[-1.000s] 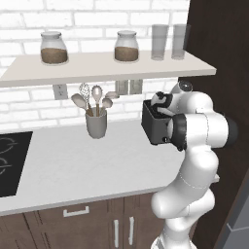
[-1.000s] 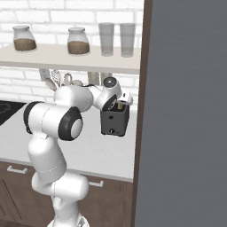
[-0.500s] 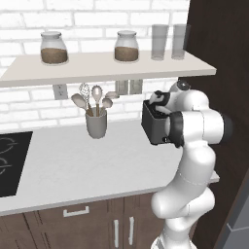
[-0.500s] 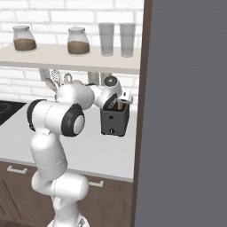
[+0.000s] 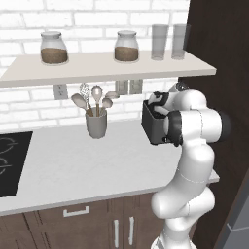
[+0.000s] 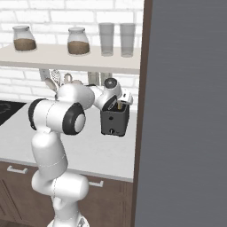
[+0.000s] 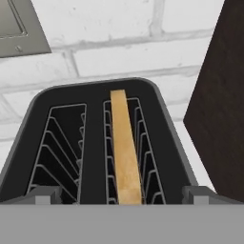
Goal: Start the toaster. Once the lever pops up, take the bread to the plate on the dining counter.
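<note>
Bread [image 7: 126, 152] on edge in toaster [image 7: 95, 102] slot — long axis toward wall; gripper [image 7: 121, 194] spread.

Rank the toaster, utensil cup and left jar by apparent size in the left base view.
1. toaster, though the arm hides part of it.
2. utensil cup and left jar: too alike to rank, and the jar sits farther back.

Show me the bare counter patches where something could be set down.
The widest bare counter runs from the stovetop to the toaster, in front of the utensil cup. Around the toaster it is crowded: the arm and the dark side panel hem it in.
</note>
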